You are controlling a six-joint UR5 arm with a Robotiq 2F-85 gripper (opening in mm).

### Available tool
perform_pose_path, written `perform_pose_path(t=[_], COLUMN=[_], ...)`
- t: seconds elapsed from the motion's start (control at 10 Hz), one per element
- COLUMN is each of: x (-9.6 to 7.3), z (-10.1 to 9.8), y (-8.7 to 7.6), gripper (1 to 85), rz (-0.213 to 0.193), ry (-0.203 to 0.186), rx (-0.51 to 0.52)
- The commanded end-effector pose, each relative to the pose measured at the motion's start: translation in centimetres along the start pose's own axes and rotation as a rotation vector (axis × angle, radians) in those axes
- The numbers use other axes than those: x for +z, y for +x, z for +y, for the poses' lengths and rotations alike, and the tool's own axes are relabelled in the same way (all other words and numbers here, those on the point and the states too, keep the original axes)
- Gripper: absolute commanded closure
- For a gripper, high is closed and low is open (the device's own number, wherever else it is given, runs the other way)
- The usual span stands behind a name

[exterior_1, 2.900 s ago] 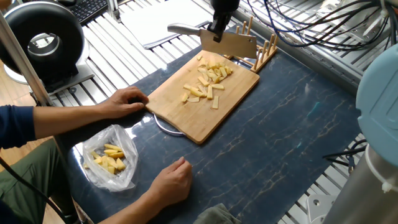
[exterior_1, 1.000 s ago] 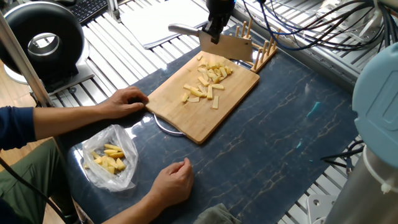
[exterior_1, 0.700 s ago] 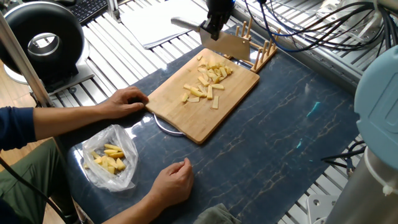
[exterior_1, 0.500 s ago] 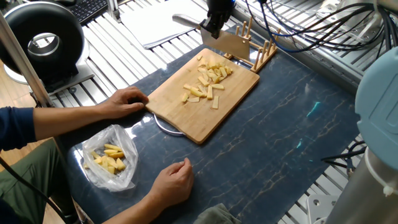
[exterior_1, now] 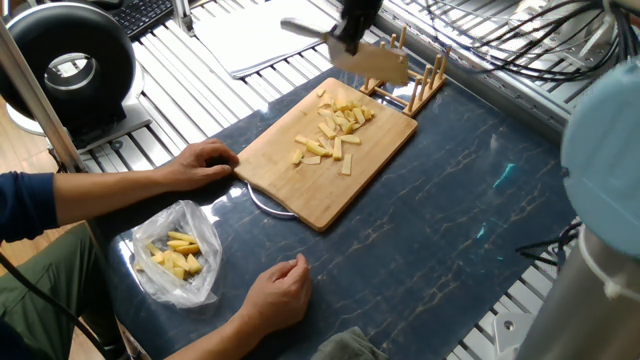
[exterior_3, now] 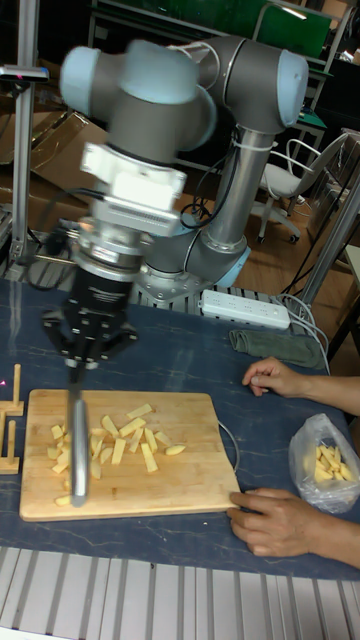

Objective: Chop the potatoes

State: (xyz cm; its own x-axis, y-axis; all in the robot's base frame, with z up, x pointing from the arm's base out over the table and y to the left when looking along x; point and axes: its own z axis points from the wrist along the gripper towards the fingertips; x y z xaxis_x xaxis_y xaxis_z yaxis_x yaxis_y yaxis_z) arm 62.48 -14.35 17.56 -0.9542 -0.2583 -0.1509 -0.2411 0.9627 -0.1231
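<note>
Above the cutting board (exterior_1: 330, 155), the gripper (exterior_3: 78, 372) grips a knife (exterior_3: 78, 450) blade-down. Potatoes (exterior_1: 335, 128) lie scattered on the board; a person's hand (exterior_1: 200, 162) steadies its near edge.

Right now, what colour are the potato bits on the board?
Pale yellow potato bits on a light wooden board, clearest in the fixed view.

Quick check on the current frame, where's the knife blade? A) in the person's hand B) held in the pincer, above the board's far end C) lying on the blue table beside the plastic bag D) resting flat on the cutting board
B: the pincer holds the knife by the top of its blade, blade lifted over the far end of the cutting board, clear of the potatoes.
</note>
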Motion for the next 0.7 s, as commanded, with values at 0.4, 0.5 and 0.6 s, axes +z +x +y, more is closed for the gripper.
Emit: perform_pose_path(t=[0.4,0.5,0.6], x=[1.8,2.1,2.5], z=[-6.8,-6.9,-7.0], y=[2.4,2.4,2.2], gripper=[84.7,84.7,84.7], rz=[-0.054,-0.058,-0.063], ry=[0.016,0.018,0.018], rx=[-0.102,-0.103,-0.103])
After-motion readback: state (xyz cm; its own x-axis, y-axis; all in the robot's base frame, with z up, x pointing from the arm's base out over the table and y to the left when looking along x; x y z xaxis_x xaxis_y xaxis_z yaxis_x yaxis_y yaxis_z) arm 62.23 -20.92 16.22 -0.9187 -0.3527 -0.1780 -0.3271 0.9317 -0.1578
